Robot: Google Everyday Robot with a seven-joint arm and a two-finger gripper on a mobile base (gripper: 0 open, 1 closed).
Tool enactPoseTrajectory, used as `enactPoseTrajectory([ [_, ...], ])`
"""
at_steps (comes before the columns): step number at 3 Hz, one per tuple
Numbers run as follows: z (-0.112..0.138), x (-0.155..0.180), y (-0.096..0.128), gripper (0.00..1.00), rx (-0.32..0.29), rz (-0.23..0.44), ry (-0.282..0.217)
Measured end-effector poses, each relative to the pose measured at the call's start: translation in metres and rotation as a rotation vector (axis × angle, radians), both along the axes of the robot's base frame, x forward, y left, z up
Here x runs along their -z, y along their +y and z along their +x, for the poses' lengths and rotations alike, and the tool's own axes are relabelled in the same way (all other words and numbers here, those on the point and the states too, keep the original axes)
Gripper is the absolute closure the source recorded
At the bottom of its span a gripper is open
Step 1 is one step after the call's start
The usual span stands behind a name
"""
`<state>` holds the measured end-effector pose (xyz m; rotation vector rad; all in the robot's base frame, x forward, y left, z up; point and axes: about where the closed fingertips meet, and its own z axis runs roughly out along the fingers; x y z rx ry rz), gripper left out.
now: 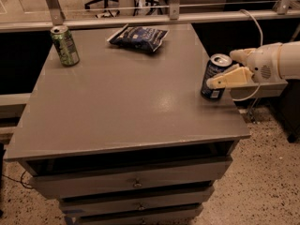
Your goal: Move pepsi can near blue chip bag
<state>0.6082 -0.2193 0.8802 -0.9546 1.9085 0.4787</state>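
Observation:
The pepsi can (213,78) stands upright near the right edge of the grey table (122,102). It is dark blue with a silver top. My gripper (221,69) reaches in from the right at can height and is open. One cream finger lies across the can's front and the other sits behind its top. I cannot tell whether the fingers touch the can. The blue chip bag (139,36) lies flat at the table's back, centre-right, well away from the can.
A green can (65,45) stands upright at the back left corner. Drawers (136,184) run below the table's front edge. A metal rail (140,20) runs behind the table. A white cable (255,22) loops above my arm.

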Motion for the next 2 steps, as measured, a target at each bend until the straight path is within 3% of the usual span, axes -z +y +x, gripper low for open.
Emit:
enactPoseTrajectory([
  [1, 0.009, 0.0, 0.009, 0.43, -0.012, 0.067, -0.004],
  [2, 0.02, -0.018, 0.024, 0.65, -0.047, 0.092, -0.048],
])
